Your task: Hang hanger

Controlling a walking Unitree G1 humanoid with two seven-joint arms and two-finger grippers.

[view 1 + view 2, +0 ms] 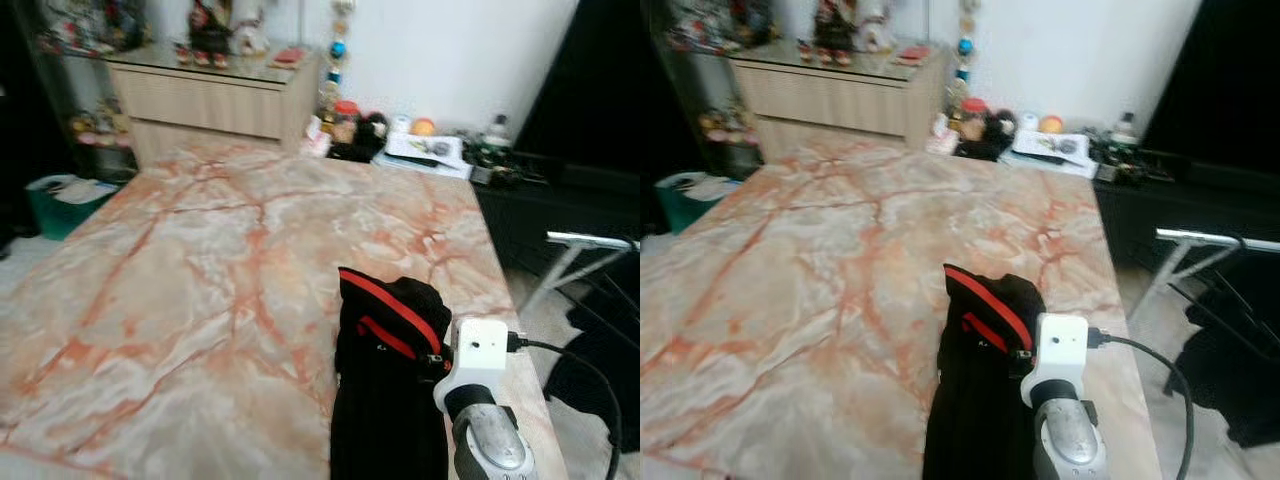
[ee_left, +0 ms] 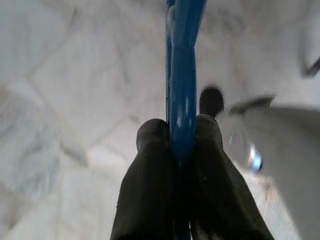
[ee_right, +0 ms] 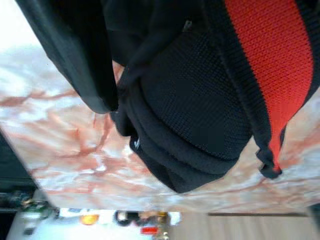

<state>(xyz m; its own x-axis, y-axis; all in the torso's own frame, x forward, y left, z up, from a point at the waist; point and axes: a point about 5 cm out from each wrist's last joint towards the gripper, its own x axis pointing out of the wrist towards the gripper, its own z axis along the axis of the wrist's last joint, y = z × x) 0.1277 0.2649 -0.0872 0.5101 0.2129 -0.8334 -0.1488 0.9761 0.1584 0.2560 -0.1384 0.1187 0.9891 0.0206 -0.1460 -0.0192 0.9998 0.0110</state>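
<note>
Left gripper (image 2: 181,145) clamps the blue hanger (image 2: 183,75); right gripper (image 3: 120,107) at the black garment (image 1: 385,370) on the table (image 1: 200,270), fingers' state unclear. Keep hanger grip firm and level until the rail (image 1: 590,240) is reached.

A blue hanger (image 2: 183,90) is sitting squeezed between the two dark fingers (image 2: 150,170) of the left pincer (image 2: 181,131), sticking straight out.

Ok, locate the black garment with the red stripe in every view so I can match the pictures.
Left eye view: black garment with red stripe lies low, right of centre, on the marble table, beside the right arm's white wrist camera.
Right eye view: same spot, shifted towards centre.
Left wrist view: garment not there; left gripper shut on a blue hanger.
Right wrist view: garment close up.
Shared landmark: the pink-veined marble table.
</note>
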